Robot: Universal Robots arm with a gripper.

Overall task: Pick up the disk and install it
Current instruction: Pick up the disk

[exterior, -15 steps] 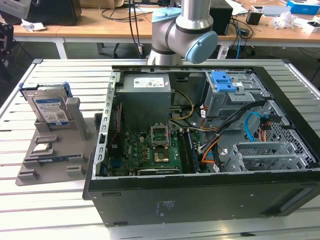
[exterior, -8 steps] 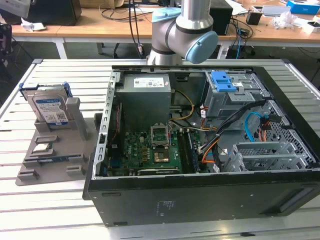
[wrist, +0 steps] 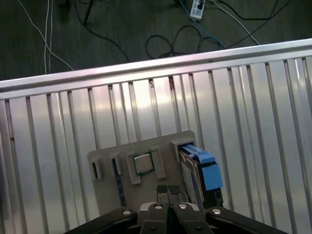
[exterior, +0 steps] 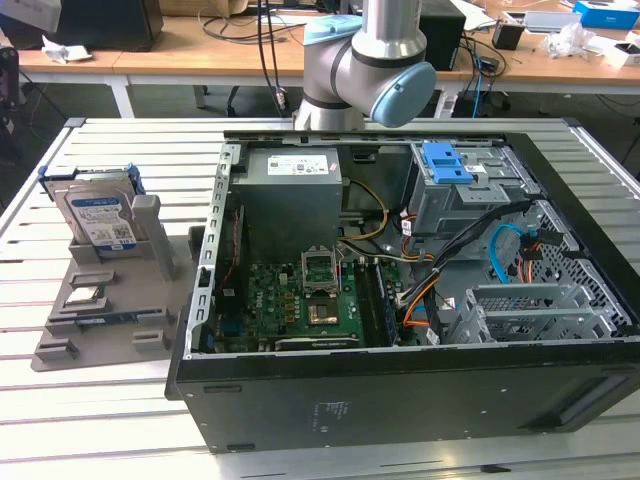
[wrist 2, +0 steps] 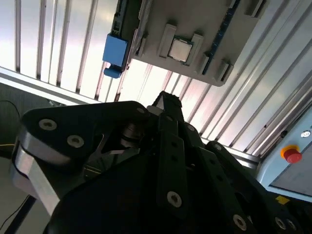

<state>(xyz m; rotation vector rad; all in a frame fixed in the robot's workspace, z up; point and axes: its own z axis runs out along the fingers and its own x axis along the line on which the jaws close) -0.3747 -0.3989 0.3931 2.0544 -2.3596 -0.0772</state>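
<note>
In a room with cluttered desks, a slatted metal table [exterior: 110, 430] carries an open computer case [exterior: 400, 400] and, at the exterior view's left, a grey stand [exterior: 110, 320]. The disk [exterior: 100, 215] stands upright in it and is probably dense, rigid and shock-sensitive; grip the blue frame edges. The gripper [wrist: 168, 191] hovers above, clenched and empty.

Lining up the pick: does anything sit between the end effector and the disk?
Nothing visible does. In the first wrist view the end effector hangs above the grey holder, and the disk stands on edge in its slot, uncovered.
</note>
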